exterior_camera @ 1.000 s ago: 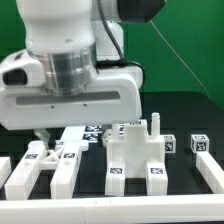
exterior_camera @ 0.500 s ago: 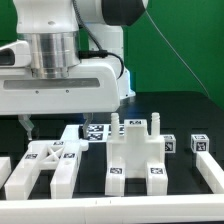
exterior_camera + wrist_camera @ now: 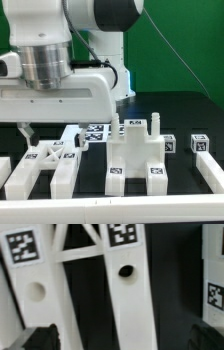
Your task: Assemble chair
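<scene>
Arm fills the upper half of the exterior view, with the wrist body over that view's left. The gripper [image 3: 27, 129] hangs low over the long white rails [image 3: 50, 165], which lie flat on the black table [image 3: 185, 115] at the exterior view's left. Two dark fingertips show below the wrist body, apparently clear of the rails.

Jaw state: open. Both fingers show apart in the exterior view, and the wrist view gives two blurred dark fingers [image 3: 40, 338] at its bottom corners.

Wrist view: the rails run side by side, and marker tags are visible on them. One has a small dark hole [image 3: 125, 270], its neighbour a larger pale hole [image 3: 35, 291].

The blocky white chair part [image 3: 137, 150] stands upright just beside the rails, toward the exterior view's right, with two short posts on top and tags on its front. Two small tagged cubes [image 3: 168, 143] sit behind it. A white bar [image 3: 212, 172] lies at the right edge. A flat tagged sheet behind the rails is likely the marker board [image 3: 96, 131].
</scene>
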You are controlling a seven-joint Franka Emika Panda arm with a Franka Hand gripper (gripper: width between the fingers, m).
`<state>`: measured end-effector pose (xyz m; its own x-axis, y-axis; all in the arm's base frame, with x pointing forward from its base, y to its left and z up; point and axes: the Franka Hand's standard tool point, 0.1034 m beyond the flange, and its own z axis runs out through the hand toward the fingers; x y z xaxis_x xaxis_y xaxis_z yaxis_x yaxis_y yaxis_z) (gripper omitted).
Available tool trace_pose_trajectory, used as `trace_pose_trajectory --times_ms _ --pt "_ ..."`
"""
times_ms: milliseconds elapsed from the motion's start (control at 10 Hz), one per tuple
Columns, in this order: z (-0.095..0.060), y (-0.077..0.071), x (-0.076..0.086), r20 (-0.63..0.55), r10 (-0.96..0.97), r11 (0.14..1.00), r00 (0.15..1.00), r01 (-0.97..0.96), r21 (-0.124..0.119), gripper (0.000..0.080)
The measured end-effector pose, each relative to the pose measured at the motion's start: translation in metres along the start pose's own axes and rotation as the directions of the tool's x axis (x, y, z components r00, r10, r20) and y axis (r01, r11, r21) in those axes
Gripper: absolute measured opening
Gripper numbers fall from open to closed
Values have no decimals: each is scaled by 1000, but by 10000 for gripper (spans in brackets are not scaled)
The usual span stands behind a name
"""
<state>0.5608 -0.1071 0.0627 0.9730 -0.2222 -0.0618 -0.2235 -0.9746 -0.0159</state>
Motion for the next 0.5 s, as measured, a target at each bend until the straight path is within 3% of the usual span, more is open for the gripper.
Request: trace_pose_trajectory --times_ms 200,500 --pt "17 0 -5 19 -4 1000 1000 5 -10 649" --pt "31 -2 -10 33 -17 1000 999 18 -17 649"
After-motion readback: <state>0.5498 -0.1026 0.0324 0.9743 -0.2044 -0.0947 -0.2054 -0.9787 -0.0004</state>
